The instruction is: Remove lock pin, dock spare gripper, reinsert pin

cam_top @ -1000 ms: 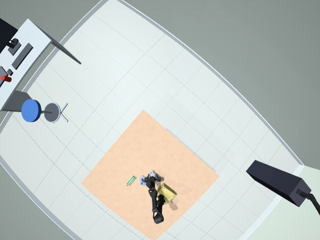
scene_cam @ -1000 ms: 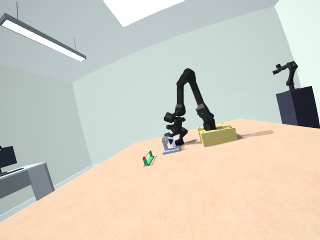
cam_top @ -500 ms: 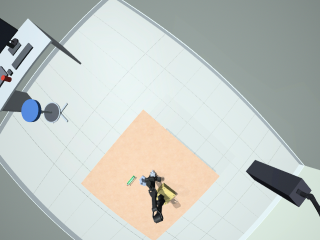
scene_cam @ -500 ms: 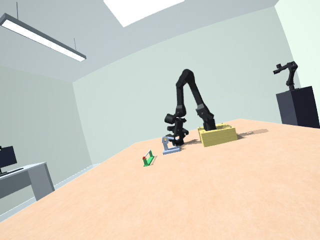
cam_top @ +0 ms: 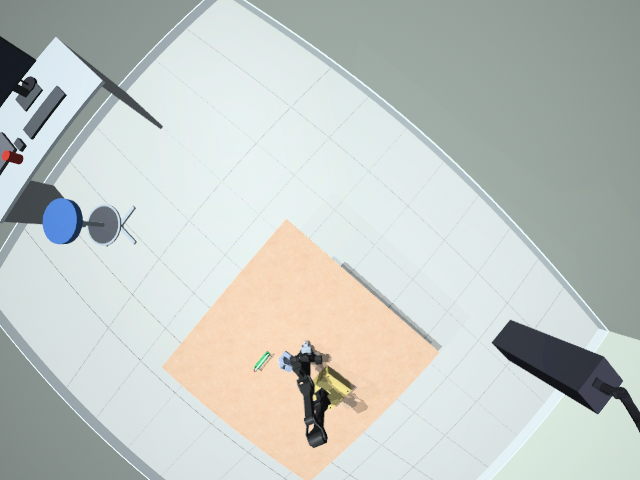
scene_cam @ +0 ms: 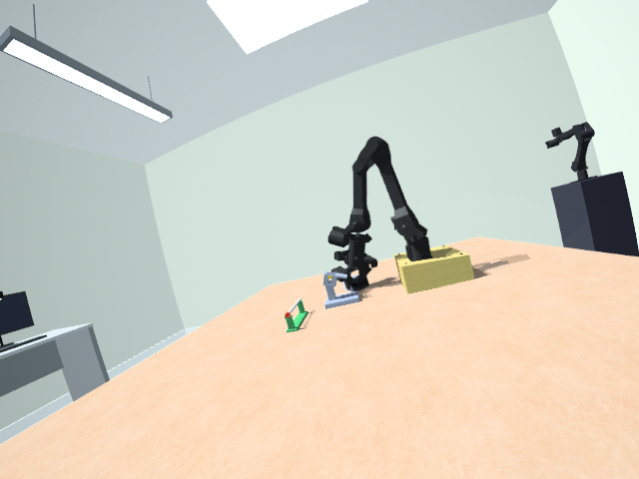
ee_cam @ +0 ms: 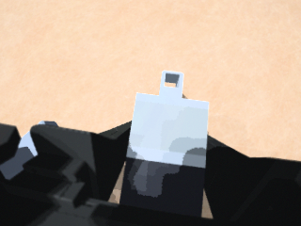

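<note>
Saw green stand [cam_top: 267, 353] [scene_cam: 299, 320] at far left, red-tipped rod [cam_top: 261, 361] [scene_cam: 295, 306] across its uprights; took it for the lock pin, parked. Next rightward, found blue-grey mount [cam_top: 284, 361] [scene_cam: 341, 300] [ee_cam: 19, 162] upright on worktop [cam_top: 289, 289] [scene_cam: 360, 386] [ee_cam: 235, 52]; could not identify yellow spot at socket. Just beside it, saw hand [cam_top: 306, 356] [scene_cam: 357, 280] [ee_cam: 164, 126] clamped on spare gripper [cam_top: 306, 347] [scene_cam: 358, 283] [ee_cam: 164, 126], holed spigot [ee_cam: 172, 91] pointing outward. Judged step: pickup for docking. Needed next: a clean lift, then spigot alignment with socket; pinning afterwards.
</note>
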`<state>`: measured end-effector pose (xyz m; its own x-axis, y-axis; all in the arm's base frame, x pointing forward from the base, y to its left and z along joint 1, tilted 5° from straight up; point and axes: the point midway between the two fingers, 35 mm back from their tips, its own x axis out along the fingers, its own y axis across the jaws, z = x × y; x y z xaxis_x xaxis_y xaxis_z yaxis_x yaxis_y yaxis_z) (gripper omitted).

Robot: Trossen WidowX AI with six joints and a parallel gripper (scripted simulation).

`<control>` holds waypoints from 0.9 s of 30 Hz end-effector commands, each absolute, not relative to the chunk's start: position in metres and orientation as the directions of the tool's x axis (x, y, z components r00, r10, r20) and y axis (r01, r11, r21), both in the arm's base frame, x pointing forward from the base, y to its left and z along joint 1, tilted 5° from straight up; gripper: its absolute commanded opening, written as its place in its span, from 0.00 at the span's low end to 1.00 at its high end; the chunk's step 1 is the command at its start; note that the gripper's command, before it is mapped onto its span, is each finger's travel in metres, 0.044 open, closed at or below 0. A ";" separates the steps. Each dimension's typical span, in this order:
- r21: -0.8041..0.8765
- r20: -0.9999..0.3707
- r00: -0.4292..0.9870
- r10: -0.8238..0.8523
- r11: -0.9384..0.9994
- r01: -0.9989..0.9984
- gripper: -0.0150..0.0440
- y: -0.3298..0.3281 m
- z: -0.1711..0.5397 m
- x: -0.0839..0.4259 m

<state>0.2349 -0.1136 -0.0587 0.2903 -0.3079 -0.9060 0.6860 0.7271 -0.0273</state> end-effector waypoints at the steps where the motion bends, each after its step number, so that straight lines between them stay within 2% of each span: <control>1: -0.005 -0.896 0.323 -0.305 0.734 0.679 0.25 -0.116 -0.041 0.246; 27: -0.005 -0.895 0.324 -0.306 0.734 0.679 0.25 -0.118 0.045 0.247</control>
